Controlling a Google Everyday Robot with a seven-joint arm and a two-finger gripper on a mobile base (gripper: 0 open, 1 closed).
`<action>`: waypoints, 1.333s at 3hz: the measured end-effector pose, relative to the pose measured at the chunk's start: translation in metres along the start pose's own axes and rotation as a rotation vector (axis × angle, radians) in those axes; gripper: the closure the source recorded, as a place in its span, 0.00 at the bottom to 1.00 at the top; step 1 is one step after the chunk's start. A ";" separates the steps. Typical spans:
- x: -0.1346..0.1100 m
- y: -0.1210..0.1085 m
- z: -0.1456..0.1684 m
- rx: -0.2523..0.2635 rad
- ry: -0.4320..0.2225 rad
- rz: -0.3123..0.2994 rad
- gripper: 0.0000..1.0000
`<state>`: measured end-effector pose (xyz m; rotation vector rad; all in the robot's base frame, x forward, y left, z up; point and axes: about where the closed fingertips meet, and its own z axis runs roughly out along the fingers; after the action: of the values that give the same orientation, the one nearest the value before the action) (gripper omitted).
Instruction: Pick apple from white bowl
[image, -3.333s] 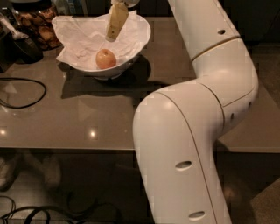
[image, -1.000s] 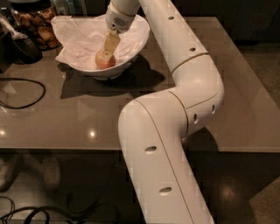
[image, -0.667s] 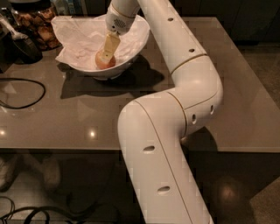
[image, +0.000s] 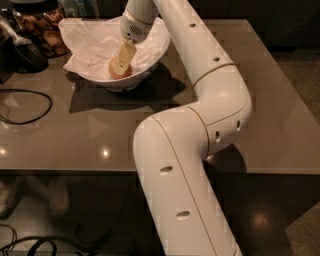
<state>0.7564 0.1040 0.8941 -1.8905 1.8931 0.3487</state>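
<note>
Gripper (image: 120, 63), lower now, against apple (image: 126, 73) inside white bowl (image: 143, 74)

A single camera looks steeply down from the near edge of the table (image: 280, 100) and faces across it, with the arm (image: 190, 150) rising close in the foreground (it fills mid-frame). The white bowl (image: 137, 80) lies farthest away, top left, with the gripper (image: 121, 64) lowered into it.

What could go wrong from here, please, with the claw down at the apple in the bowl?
The claw is low in the bowl, right at the apple. The round apple may roll away on the crumpled paper. The paper could also snag and lift with it. A sideways push might tip the bowl.
</note>
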 end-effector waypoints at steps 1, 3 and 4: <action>0.001 0.001 0.009 -0.016 0.004 0.004 0.30; 0.004 0.004 0.029 -0.054 0.010 0.008 0.29; 0.006 0.005 0.036 -0.068 0.009 0.011 0.30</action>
<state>0.7567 0.1164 0.8594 -1.9289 1.9212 0.4131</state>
